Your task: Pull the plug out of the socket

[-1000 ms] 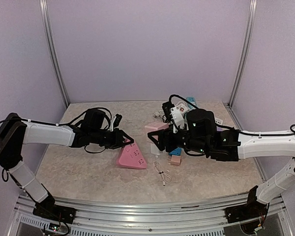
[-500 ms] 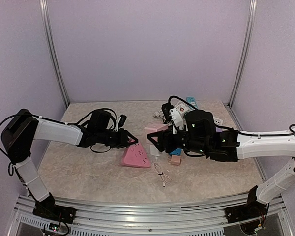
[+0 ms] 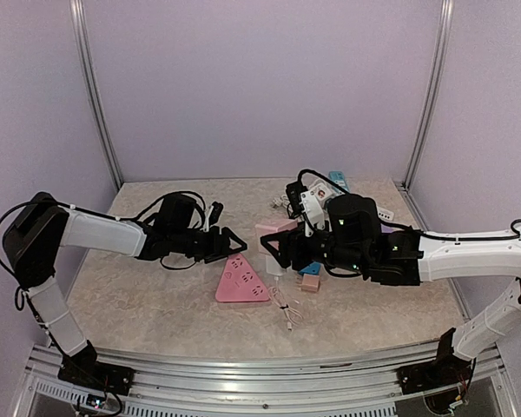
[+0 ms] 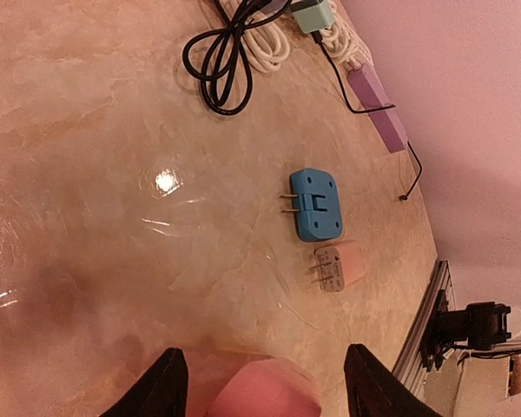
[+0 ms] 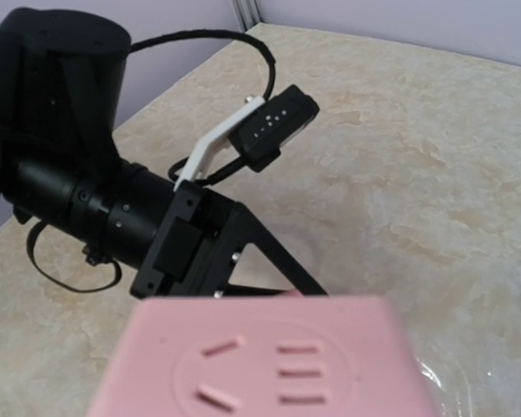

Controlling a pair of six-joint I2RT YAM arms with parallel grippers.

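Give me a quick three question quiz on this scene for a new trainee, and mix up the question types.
1. True or false: the jaws of the left gripper stand open.
2. Multiple choice: what colour is the flat adapter lying beside the small pink plug on the table? A green, B blue, C black.
3. Fill in: the triangular power strip is ___ in colour.

Key: 1 true; 2 B; 3 pink.
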